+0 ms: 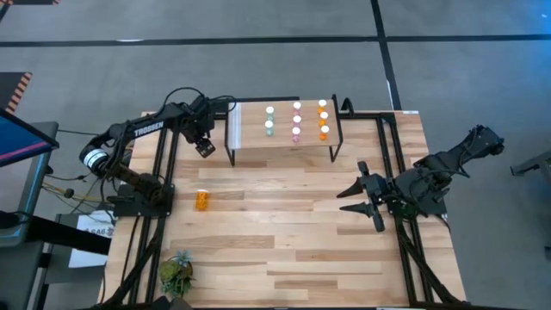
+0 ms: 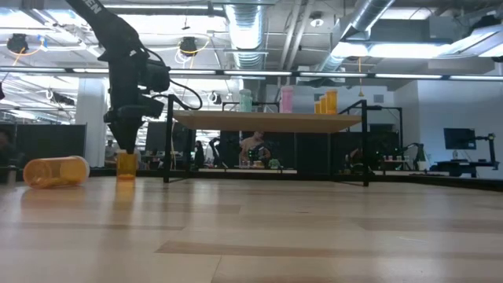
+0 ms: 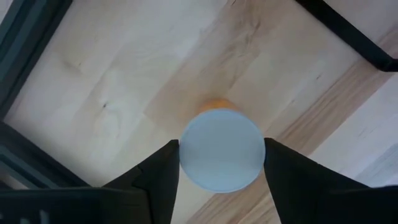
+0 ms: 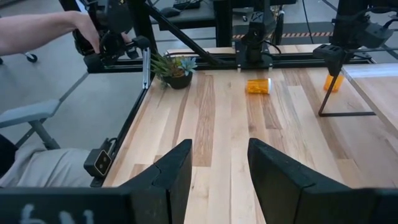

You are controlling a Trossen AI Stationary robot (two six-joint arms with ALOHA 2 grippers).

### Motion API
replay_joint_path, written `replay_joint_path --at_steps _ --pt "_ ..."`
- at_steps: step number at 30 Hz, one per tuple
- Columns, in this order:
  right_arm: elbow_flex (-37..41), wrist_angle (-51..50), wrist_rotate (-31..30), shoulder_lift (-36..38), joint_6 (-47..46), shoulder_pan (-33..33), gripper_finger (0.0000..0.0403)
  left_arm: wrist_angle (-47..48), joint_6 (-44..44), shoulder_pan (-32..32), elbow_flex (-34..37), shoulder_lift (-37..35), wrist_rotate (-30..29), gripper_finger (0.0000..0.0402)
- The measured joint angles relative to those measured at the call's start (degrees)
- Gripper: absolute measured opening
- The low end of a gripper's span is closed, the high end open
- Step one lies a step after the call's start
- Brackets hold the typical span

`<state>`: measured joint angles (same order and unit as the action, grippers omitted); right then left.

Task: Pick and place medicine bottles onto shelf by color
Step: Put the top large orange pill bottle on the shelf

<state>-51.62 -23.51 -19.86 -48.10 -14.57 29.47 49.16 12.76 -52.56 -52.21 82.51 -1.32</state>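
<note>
My left pincer (image 3: 221, 163) straddles an upright orange bottle (image 3: 222, 150) on the desk (image 3: 112, 81), fingers apart, just beside its white cap.

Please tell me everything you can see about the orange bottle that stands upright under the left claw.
The upright orange bottle is a small translucent cylinder with a round white cap, which fills the space between the fingers in the left wrist view. It stands on the wooden table, beside the shelf's left end and apart from the other orange bottle, which lies on its side. The left claw is directly above it, one dark finger at each side of the cap; actual contact cannot be told.
</note>
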Motion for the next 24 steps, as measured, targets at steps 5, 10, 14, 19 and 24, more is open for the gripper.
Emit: replay_joint_path --at_steps 5,10,14,19,24 --pt "0.00 0.00 -0.25 0.00 0.02 0.00 0.0177 2.55 0.21 0.00 -1.18 -0.01 -0.42 0.0188" --pt "0.00 0.00 -0.26 0.00 0.02 0.00 0.0177 7.15 0.09 0.00 -3.50 -0.01 -0.70 0.0188" --pt "0.00 -0.02 -0.26 -0.02 0.02 0.00 0.0177 12.30 -1.16 0.04 -6.44 -0.25 -2.20 0.0188" --pt "0.00 -0.01 -0.26 -0.02 0.02 0.00 0.0177 17.51 -1.49 0.42 -11.60 -3.89 -2.81 0.0188" --pt "0.00 0.00 -0.33 -0.02 0.39 0.00 0.0177 22.55 -2.30 0.42 -19.24 -8.63 -2.80 0.0188"
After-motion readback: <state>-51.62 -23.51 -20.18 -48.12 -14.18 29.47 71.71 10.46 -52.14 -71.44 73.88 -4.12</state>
